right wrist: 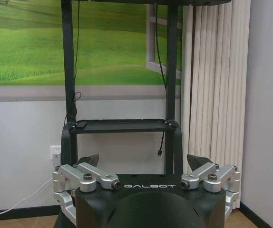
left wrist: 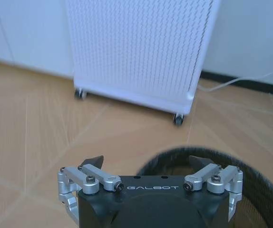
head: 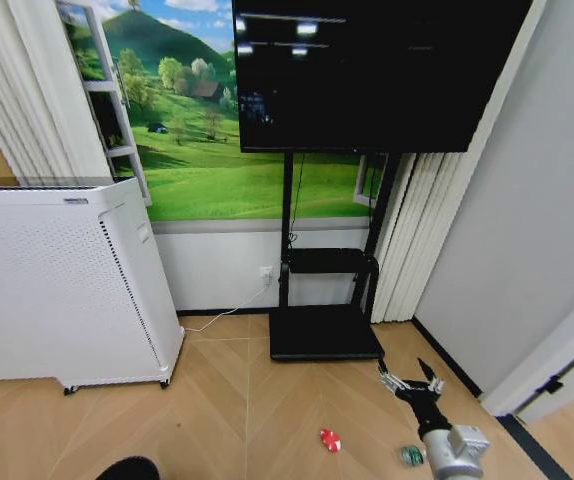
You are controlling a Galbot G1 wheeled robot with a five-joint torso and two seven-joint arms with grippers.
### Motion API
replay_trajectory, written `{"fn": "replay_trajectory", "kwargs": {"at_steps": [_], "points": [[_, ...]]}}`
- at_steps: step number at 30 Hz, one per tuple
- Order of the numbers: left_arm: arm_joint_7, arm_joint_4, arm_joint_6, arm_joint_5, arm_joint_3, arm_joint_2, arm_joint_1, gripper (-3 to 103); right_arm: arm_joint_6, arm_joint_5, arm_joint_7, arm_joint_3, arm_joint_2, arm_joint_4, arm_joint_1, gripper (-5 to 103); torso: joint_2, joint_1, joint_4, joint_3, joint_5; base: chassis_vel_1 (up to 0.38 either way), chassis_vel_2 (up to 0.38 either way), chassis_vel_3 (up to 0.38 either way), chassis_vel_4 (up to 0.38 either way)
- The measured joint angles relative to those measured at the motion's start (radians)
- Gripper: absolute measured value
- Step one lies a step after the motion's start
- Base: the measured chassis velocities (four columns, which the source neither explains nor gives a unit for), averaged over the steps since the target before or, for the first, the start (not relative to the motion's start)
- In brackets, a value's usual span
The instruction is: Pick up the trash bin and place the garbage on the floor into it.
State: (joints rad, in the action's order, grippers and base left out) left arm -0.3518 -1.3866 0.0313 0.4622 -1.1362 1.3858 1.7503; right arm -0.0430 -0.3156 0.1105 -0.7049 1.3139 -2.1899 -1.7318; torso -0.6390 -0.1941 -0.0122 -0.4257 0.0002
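The trash bin is a black mesh basket. Its round rim curves just beyond my left gripper, which is open with one fingertip over the rim. Two pieces of garbage lie on the wood floor: a red-and-white crumpled piece and a small bottle with a green label. My right gripper hangs open above the floor, a little beyond the bottle and right of the red piece. In the right wrist view the right gripper holds nothing and faces the TV stand.
A white air purifier on casters stands at the left, its caster close to the bin. A black TV stand base sits ahead by the wall, with a white cable beside it. A wall and curtain close in the right side.
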Motion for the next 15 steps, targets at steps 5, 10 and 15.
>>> {"fn": "replay_trajectory", "kwargs": {"at_steps": [5,10,15], "points": [[-0.007,-0.049,0.08,-0.054,-0.022,0.006,0.011,97,0.0,0.002,0.0,0.005,-0.001,0.003,0.005,100,0.0,0.0,-0.0001,0.0,0.0,0.0,0.0,0.0,0.0],[-0.006,-0.127,0.125,-0.066,-0.034,0.016,0.021,97,-0.001,0.004,-0.001,0.005,0.001,0.003,0.004,100,0.018,0.007,-0.0001,0.011,0.0,0.0,0.0,0.0,0.0],[-0.002,-0.143,0.12,-0.065,-0.029,0.025,0.03,98,0.003,0.007,-0.002,-0.002,0.005,0.004,-0.001,100,0.052,0.021,0.0,0.031,-0.0003,0.0,0.0,0.0,0.0]]}}
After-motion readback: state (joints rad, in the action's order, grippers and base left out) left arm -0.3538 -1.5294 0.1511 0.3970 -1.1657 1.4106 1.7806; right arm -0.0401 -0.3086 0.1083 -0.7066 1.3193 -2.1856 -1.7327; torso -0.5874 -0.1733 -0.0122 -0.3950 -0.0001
